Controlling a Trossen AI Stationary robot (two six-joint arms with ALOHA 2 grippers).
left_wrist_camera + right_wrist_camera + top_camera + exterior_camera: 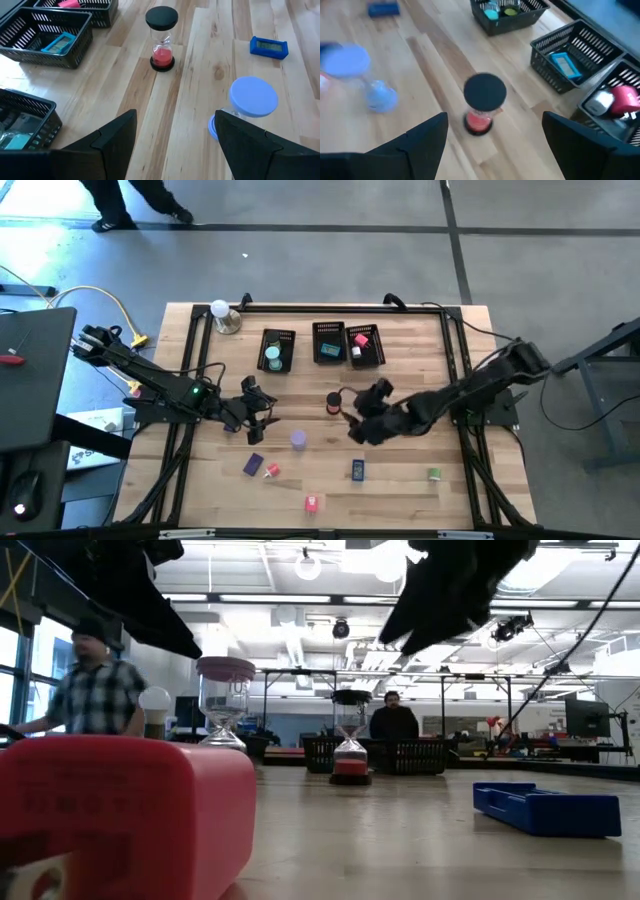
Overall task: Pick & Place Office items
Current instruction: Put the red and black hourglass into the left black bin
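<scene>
The red-sand hourglass with black caps (334, 403) is the item in play: it stands upright mid-desk, just in front of the middle basket, and your right gripper (357, 420) hangs just to its right with its fingers spread wide and nothing between them. In the right wrist view that hourglass (484, 110) sits centred between the two fingers, so the approach looks lined up but the grasp is not yet made.

Your left gripper (256, 416) waits left of centre, fingers also apart and empty, with the blue-capped hourglass (298, 440) standing just to its right.

As for progress, I'd call it partly done. The left basket (277, 350) holds teal and green pieces, the middle basket (329, 343) a blue one, the right basket (366, 346) pink and white ones. Still loose on the near half of the desk: a purple block (253, 464), a small pink piece (271, 471), a red item (311, 502) at the near edge, a blue block (358, 470) and a green piece (434, 473), plus both hourglasses.
</scene>
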